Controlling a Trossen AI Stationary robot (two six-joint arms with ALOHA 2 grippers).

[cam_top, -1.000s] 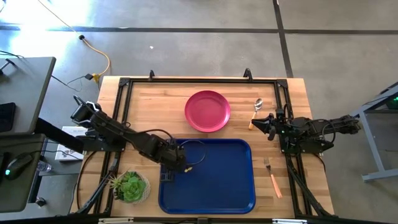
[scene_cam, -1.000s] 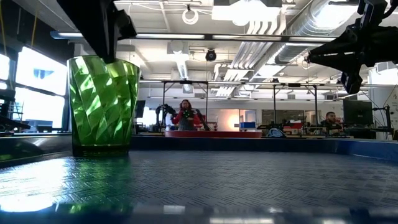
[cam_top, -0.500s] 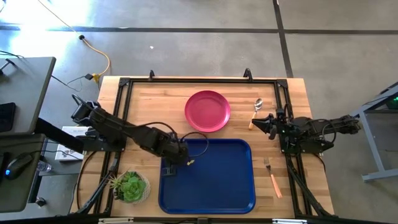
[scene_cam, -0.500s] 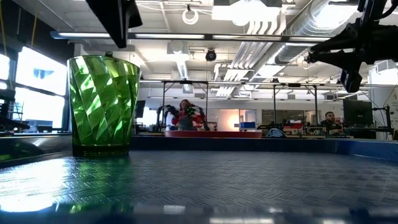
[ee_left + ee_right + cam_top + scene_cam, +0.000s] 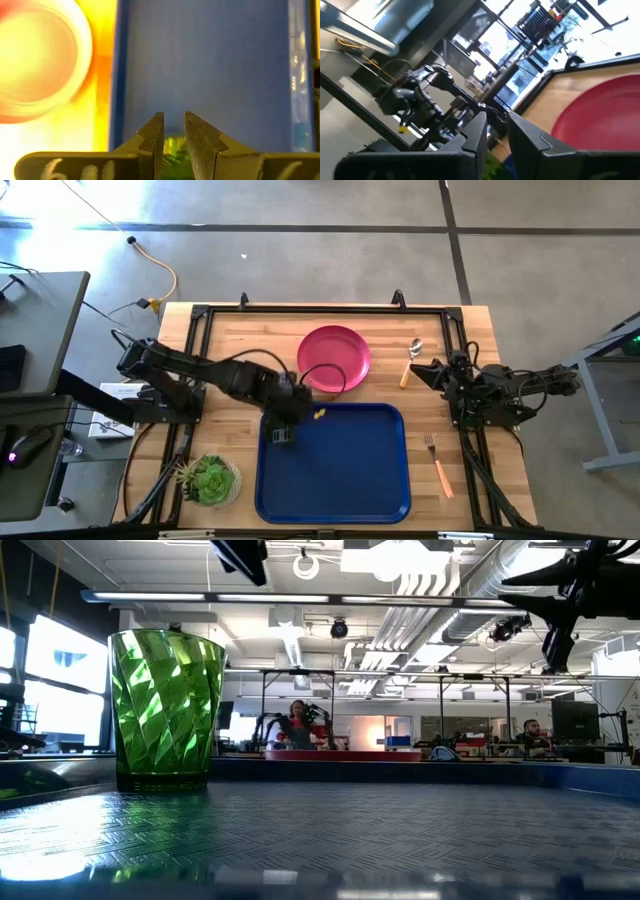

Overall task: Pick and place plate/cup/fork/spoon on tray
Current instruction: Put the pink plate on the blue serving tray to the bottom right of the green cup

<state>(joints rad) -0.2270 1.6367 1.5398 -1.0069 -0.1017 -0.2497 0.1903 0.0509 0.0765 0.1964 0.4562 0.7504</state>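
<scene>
The green cup (image 5: 281, 434) stands upright on its base at the far left of the blue tray (image 5: 345, 480); it also shows in the low view (image 5: 165, 710) and the left wrist view (image 5: 172, 152). My left gripper (image 5: 296, 414) (image 5: 174, 116) hangs above the cup (image 5: 240, 554), open by a narrow gap and empty. The pink plate (image 5: 334, 358) lies beyond the tray's far rim. The spoon (image 5: 414, 352) lies at the far right and the fork (image 5: 436, 460) to the right of the tray. My right gripper (image 5: 420, 367) (image 5: 497, 120) hovers beside the spoon, its fingers a narrow gap apart and empty.
A potted succulent (image 5: 210, 480) stands at the table's near left corner, left of the tray. A black frame runs around the table top. Most of the tray's floor (image 5: 400, 840) is bare. People show in the room beyond the table.
My left gripper has let go of the cup's rim. It has risen clear of the cup and moved toward the table's far side. The cup stays upright in its place on the tray. My right arm has risen a little.
</scene>
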